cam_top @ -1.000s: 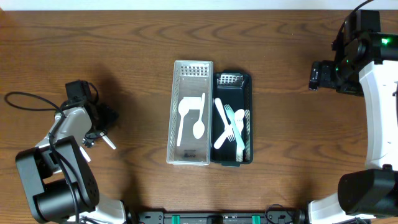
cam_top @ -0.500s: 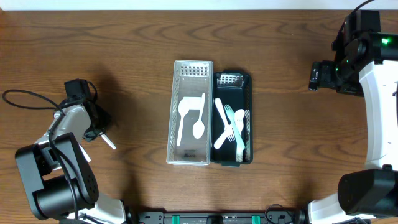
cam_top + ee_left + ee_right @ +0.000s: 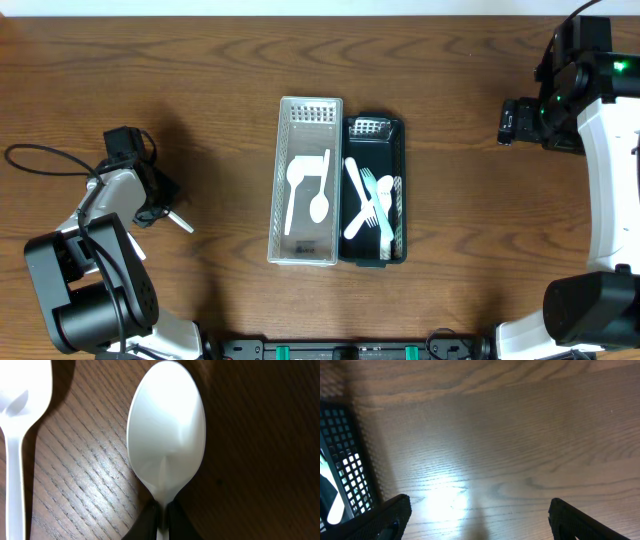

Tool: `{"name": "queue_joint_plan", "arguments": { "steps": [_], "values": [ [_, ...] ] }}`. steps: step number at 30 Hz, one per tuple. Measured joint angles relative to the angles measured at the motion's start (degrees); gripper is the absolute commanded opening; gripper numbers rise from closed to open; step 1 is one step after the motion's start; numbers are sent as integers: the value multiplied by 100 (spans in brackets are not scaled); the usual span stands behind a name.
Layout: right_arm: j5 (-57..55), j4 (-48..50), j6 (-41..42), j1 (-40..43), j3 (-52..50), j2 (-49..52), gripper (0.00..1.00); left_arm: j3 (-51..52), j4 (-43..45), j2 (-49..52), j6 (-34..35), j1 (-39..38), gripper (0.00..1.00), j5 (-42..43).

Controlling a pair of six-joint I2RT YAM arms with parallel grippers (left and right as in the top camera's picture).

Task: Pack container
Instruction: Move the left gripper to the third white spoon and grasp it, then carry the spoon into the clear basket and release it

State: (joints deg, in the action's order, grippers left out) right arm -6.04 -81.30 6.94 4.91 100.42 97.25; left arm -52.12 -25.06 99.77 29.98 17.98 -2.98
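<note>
The left gripper [image 3: 161,512] is pinching a white plastic spoon [image 3: 166,435] by the neck, its jaws pressed onto the thin handle just below the bowl, probably because that narrow part gives a firm hold. A second white utensil [image 3: 14,435] is lying on the table [image 3: 90,470] just beside it. Side by side, mid-table, the clear basket [image 3: 282,200] is holding spoons and the black basket [image 3: 403,200] forks, so this spoon likely belongs in the clear one. The right gripper [image 3: 479,510] is hovering far off, jaws spread and holding nothing.
</note>
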Motion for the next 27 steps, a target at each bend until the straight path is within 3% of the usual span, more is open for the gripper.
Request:
{"name": "queue_joint_plan", "arguments": {
  "steps": [6, 13, 20, 27],
  "values": [
    [0, 48, 0, -2, 0, 0, 92, -24, -74, -33, -83, -2, 6, 28],
    [0, 168, 0, 0, 0, 0, 92, -699, -1274, -551, -455, -415, 6, 245],
    [-2, 295, 0, -2, 0, 0, 92, -1532, -1458, -2009, -535, -1906, 6, 308],
    [-2, 389, 0, 0, 0, 0, 92, -1541, -1499, -2247, -581, -3630, 6, 323]
  ]
}}
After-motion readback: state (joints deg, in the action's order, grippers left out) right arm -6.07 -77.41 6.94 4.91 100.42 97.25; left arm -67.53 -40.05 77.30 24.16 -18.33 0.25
